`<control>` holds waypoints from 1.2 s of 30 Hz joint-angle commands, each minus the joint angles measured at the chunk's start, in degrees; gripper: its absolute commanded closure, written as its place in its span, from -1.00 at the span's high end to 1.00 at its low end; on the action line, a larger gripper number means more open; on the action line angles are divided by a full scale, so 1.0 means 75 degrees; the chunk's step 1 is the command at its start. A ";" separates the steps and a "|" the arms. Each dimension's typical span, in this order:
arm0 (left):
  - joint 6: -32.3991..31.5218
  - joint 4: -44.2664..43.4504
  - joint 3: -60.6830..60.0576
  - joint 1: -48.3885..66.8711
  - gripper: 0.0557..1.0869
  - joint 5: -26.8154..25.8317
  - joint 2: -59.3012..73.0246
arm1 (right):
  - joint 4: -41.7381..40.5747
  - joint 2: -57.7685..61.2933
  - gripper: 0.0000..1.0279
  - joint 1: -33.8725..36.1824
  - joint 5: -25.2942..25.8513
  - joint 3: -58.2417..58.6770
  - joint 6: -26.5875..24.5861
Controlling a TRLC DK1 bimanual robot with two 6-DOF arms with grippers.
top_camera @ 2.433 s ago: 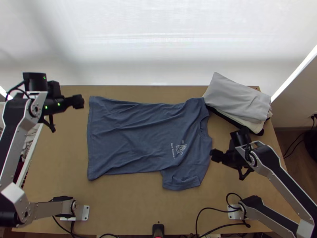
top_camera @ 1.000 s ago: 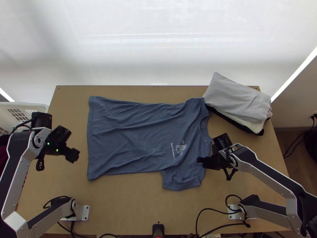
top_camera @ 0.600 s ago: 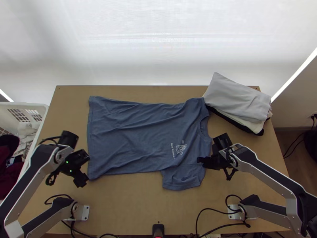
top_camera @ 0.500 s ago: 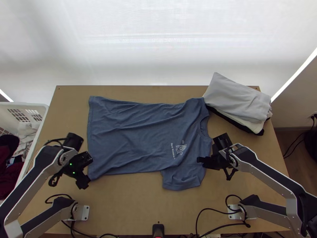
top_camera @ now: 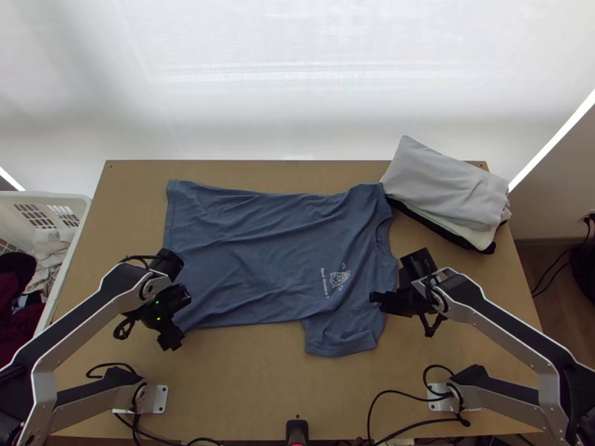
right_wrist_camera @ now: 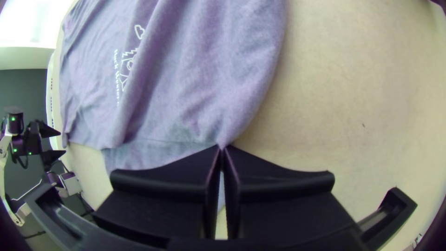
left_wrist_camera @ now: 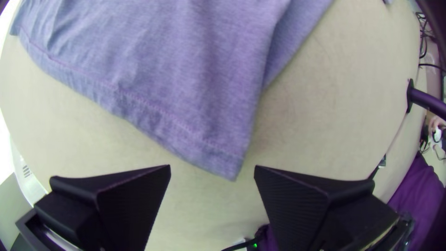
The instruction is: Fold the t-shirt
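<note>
The t-shirt lies spread and lightly creased on the table, its body between your two grippers. Your left gripper holds its fingers wide apart, with the hem corner pointing into the gap, nearer one finger than the other. Your right gripper has its fingers closed on a pinch of cloth by the sleeve. The step in hand is judged to be securing the hem corner before a fold. Should you close the left fingers too high or too shallow, they would miss the corner or catch only its tip, which could slip on lifting. Unequal lifting would skew the fold; pulling the grippers apart could drag the shirt or free the small right-hand pinch.
</note>
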State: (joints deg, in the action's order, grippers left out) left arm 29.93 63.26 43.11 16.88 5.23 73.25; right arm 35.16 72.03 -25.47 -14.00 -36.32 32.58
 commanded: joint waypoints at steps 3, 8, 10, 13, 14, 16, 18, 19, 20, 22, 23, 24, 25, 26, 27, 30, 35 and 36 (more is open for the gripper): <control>-0.0194 -0.0209 -0.0030 0.0034 0.49 0.0029 0.0206 | 0.0000 -0.0135 -0.94 -0.0002 -0.0020 -0.0068 0.0133; -0.0159 -0.0349 0.0017 -0.0072 -0.15 -0.0077 0.0182 | 0.0000 -0.0135 -0.94 -0.0002 -0.0020 -0.0068 0.0121; -0.0089 -0.0396 0.0029 -0.0095 -0.49 -0.0112 0.0100 | 0.0000 -0.0135 -0.94 -0.0002 -0.0020 -0.0068 0.0121; -0.0054 -0.0420 0.0029 -0.0165 -0.72 -0.0124 0.0053 | -0.0012 -0.0135 -0.94 -0.0002 -0.0020 -0.0068 0.0109; -0.0042 -0.0420 0.0064 -0.0212 -0.72 -0.0124 0.0053 | 0.0000 -0.0135 -0.94 -0.0002 -0.0020 -0.0056 0.0098; -0.0018 -0.0443 0.0111 -0.0306 -0.72 -0.0124 0.0053 | -0.0012 -0.0123 -0.94 -0.0002 -0.0020 -0.0056 0.0098; 0.0028 -0.0443 0.0205 -0.0423 -0.72 -0.0217 0.0041 | -0.0012 -0.0123 -0.94 -0.0002 -0.0020 -0.0068 0.0086; 0.0110 -0.0467 0.0263 -0.0529 -0.79 -0.0288 0.0018 | -0.0012 -0.0123 -0.94 -0.0002 -0.0020 -0.0080 0.0086; 0.0134 -0.0549 0.0334 -0.0622 -0.93 -0.0358 0.0018 | -0.0012 -0.0123 -0.94 -0.0002 -0.0020 -0.0092 0.0086; 0.0087 -0.0760 0.0533 -0.0880 -0.92 -0.0475 0.0088 | -0.0012 -0.0123 -0.94 0.0022 -0.0020 -0.0150 0.0086; 0.0064 -0.0842 0.0650 -0.1021 -0.91 -0.0546 0.0135 | -0.0012 -0.0123 -0.94 0.0045 -0.0020 -0.0197 0.0074; -0.0042 -0.1064 0.0744 -0.1103 -0.92 -0.0581 0.0147 | -0.0012 -0.0123 -0.94 0.0092 -0.0020 -0.0244 0.0074; -0.0265 -0.1392 0.0884 -0.1173 -0.92 -0.0592 0.0135 | -0.0012 -0.0135 -0.94 0.0186 -0.0020 -0.0326 0.0074; -0.0452 -0.1510 0.1072 -0.1255 -0.92 -0.0663 0.0170 | -0.0012 -0.0159 -0.94 0.0233 0.0003 -0.0396 0.0063; -0.0710 -0.1697 0.1236 -0.1349 -0.92 -0.0757 0.0194 | -0.0024 -0.0194 -0.94 0.0303 0.0050 -0.0490 0.0027; -0.1472 -0.2060 0.1728 -0.1454 -0.92 -0.0757 0.0217 | -0.0106 -0.0334 -0.94 0.0701 0.0203 -0.0877 -0.0160; -0.2526 -0.2658 0.2349 -0.1794 -0.92 -0.0745 0.0170 | -0.0211 -0.0416 -0.94 0.1393 0.0285 -0.2049 -0.0465; -0.2690 -0.2658 0.2490 -0.1818 -0.92 -0.0745 0.0170 | -0.0211 -0.0416 -0.94 0.1498 0.0273 -0.2377 -0.0617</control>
State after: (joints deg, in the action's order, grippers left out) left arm 14.76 44.27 58.81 4.56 -0.01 74.04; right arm 34.52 70.37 -16.01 -12.45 -48.16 30.15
